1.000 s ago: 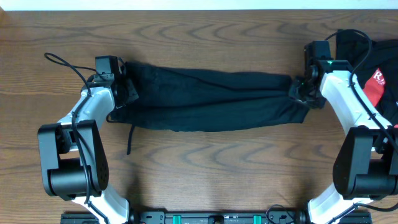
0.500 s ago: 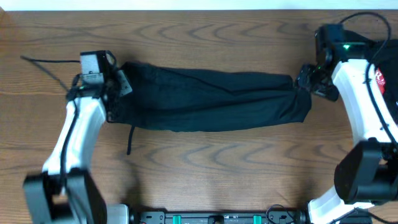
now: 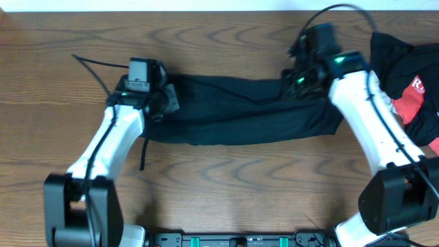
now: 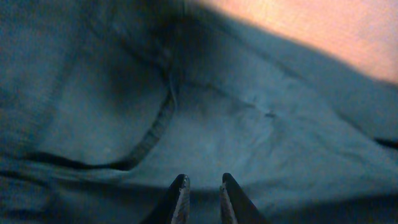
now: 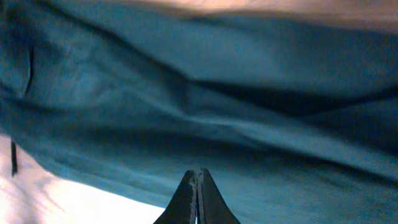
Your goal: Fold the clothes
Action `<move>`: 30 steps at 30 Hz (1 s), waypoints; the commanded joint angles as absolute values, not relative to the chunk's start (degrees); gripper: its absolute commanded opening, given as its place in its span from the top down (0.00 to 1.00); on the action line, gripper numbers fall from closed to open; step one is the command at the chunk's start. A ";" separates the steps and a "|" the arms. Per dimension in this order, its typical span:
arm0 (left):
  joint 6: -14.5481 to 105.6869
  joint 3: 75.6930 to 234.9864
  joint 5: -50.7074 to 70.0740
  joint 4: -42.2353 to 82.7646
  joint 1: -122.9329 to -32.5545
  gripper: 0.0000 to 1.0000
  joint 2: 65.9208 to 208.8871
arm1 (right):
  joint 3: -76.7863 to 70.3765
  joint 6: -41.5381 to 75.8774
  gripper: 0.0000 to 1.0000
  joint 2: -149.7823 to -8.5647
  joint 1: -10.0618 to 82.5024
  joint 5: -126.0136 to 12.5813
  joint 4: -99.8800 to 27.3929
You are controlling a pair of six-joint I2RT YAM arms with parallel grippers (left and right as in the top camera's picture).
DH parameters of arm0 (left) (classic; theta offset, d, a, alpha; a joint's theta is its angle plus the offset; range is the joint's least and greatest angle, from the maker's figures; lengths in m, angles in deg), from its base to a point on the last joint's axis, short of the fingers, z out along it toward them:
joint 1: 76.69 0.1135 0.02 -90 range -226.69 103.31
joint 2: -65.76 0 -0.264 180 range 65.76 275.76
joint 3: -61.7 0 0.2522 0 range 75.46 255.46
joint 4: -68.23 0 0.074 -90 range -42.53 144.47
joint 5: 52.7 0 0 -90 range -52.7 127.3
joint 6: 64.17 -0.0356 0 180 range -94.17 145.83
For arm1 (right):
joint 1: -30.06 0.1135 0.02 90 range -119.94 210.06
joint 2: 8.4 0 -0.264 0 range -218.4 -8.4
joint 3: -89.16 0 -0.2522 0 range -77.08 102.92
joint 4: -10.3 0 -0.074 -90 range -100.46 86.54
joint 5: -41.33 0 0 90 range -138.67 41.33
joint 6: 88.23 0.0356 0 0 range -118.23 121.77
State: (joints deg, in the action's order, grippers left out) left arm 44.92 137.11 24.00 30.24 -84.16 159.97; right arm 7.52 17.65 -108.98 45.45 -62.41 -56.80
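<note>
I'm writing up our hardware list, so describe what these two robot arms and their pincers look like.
Both the left arm and right arm have white links and bulky black joints, with a thin black cable looping off each wrist. A green light glows near the right wrist. The left pincer and right pincer have slim, dark, tapering fingers.

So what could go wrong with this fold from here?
1. Right gripper is shut over the clothes with no fabric visibly pinched; a lift may come up empty.
2. The drawstring trails onto the table and could poke out of the fold.
3. The black-and-red garment lies by the right arm and could get dragged.
</note>
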 commanded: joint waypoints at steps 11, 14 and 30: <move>48.88 137.24 19.74 33.35 -86.15 0.81 172.54 | -7.30 23.86 0.99 -111.79 48.41 -62.67 -42.83; 49.08 137.20 19.74 33.17 -86.15 0.81 173.26 | -7.57 23.79 0.99 -115.29 48.38 -62.15 -43.14; 48.79 137.18 24.55 32.28 -85.71 0.81 173.26 | -6.95 25.32 0.99 -122.53 37.87 -42.19 -55.62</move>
State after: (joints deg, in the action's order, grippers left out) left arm 48.38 137.11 21.22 32.65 -86.13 172.28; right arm -6.14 24.38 -120.54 41.37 -55.81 -53.78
